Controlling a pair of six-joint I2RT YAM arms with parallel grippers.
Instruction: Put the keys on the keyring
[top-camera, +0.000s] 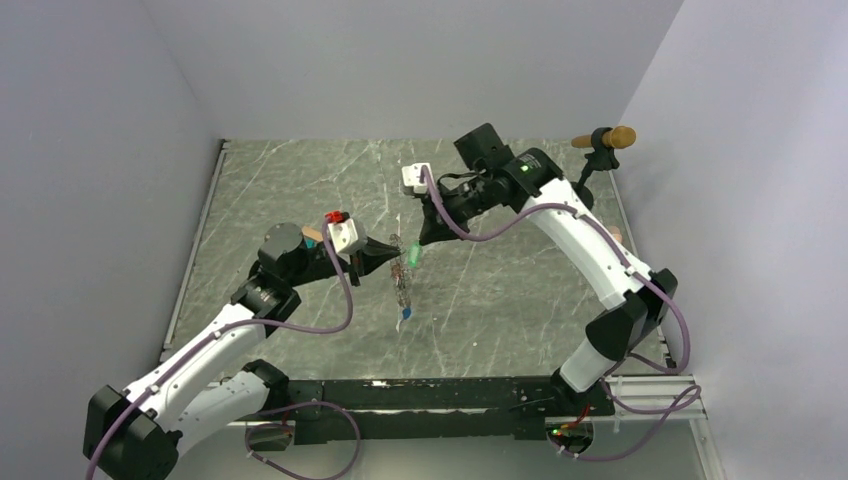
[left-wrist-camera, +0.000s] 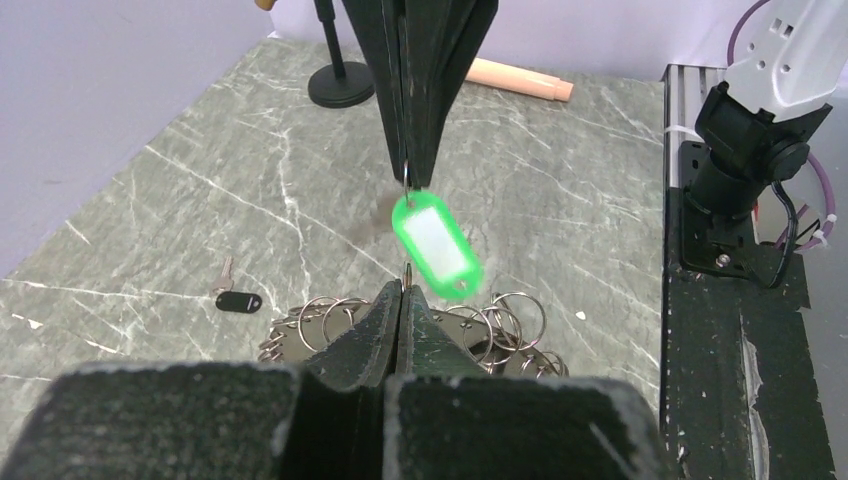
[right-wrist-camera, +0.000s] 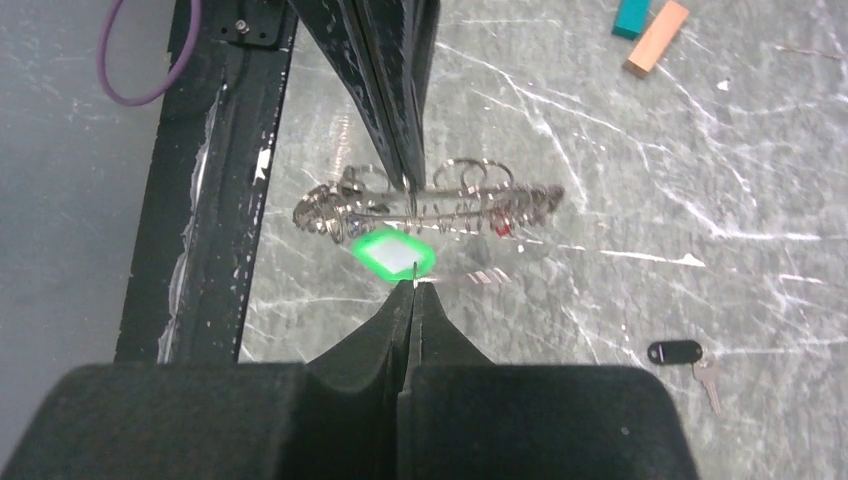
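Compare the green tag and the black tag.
Colour: the green tag is bright with a white label window; the black tag is plain dark.
Pose: the green tag hangs tilted in midair, pinched at its top by the right tool; the black tag lies flat on the table, untouched.
Attachment: the black tag carries a visible silver key; one also shows on the green tag.
Both are rounded plastic tags.

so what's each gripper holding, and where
Left gripper: large metal keyring, by its rim. Right gripper: green plastic-tagged key, by its end loop.
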